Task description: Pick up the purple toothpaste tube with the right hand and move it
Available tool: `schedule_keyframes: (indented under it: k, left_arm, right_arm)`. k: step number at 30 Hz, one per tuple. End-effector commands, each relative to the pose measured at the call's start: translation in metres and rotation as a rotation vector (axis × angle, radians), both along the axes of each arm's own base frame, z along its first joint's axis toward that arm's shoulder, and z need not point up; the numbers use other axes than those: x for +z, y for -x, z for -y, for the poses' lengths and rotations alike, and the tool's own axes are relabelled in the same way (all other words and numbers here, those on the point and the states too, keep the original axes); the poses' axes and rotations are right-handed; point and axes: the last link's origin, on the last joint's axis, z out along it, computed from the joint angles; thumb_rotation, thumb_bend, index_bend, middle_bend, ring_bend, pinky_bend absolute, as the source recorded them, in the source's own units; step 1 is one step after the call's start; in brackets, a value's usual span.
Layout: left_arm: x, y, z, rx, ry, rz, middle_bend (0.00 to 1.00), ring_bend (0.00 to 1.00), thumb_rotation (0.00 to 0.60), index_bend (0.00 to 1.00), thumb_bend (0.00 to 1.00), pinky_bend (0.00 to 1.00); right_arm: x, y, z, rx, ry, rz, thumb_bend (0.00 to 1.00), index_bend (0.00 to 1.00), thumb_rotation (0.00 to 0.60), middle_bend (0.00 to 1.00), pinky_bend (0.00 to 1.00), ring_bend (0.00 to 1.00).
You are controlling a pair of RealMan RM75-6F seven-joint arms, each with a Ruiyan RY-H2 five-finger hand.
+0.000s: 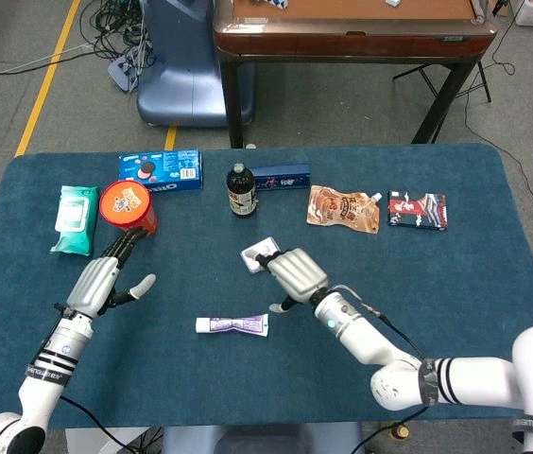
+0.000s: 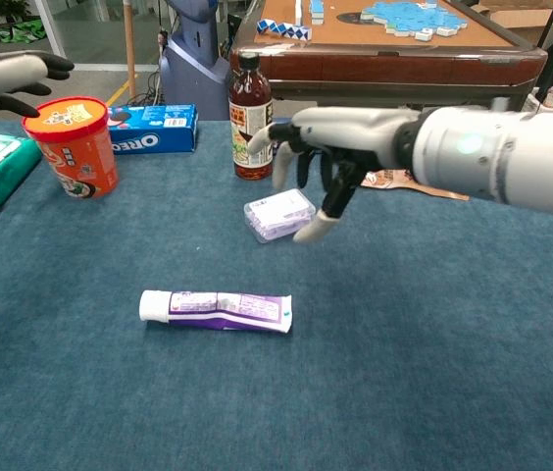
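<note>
Left hand (image 1: 98, 281) hovers empty, fingers spread, at 9 o'clock | purple toothpaste tube (image 2: 216, 310) lies flat on table (image 2: 433, 392), centre, nothing touching it | right hand (image 2: 321, 147) empty, fingers apart, raised at tube's 1 o'clock; step: release seemingly done; next: clear away.

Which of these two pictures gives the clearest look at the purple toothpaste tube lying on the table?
The chest view: the purple toothpaste tube lies large and close, white cap at left, with nothing covering it. The head view shows it whole too, but small, from above, with the right hand raised just beyond it.
</note>
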Motion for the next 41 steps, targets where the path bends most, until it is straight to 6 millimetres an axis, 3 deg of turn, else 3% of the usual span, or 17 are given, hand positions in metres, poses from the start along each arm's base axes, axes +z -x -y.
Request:
schedule_keyframes:
  k: [1,4,7,14,22,33,41]
  left_arm:
    - [0.007,0.017,-0.003,0.037,-0.046,-0.08,0.0,0.0,0.592,0.0,0.17,0.08]
    - [0.013,0.026,-0.003,0.071,-0.075,-0.098,0.03,0.03,0.6,0.0,0.17,0.13]
    - [0.021,0.039,-0.002,0.094,-0.118,-0.13,0.06,0.06,0.6,0.0,0.17,0.17]
    - [0.042,0.07,0.011,0.119,-0.25,-0.275,0.08,0.07,0.6,0.0,0.17,0.17]
    - [0.055,0.095,0.052,0.149,-0.308,-0.422,0.08,0.07,0.6,0.0,0.17,0.17]
    - [0.045,0.089,0.098,0.136,-0.308,-0.503,0.08,0.07,0.6,0.0,0.17,0.17]
    - [0.048,0.086,0.106,0.144,-0.323,-0.503,0.08,0.07,0.6,0.0,0.17,0.17]
  right_arm:
    - [0.034,0.033,-0.004,-0.05,0.104,0.018,0.18,0.25,0.6,0.39,0.43,0.4]
    - [0.055,0.056,-0.009,-0.085,0.17,0.022,0.25,0.38,0.6,0.46,0.51,0.47]
    - [0.074,0.08,-0.016,-0.113,0.231,0.001,0.29,0.46,0.6,0.5,0.52,0.51]
    - [0.112,0.131,-0.042,-0.187,0.357,-0.037,0.3,0.49,0.6,0.52,0.54,0.54]
    - [0.143,0.173,-0.085,-0.274,0.43,-0.097,0.3,0.51,0.6,0.54,0.54,0.55]
    - [0.162,0.202,-0.152,-0.374,0.517,-0.119,0.3,0.52,0.6,0.54,0.54,0.55]
    - [0.159,0.209,-0.162,-0.395,0.519,-0.113,0.3,0.52,0.6,0.55,0.54,0.55]
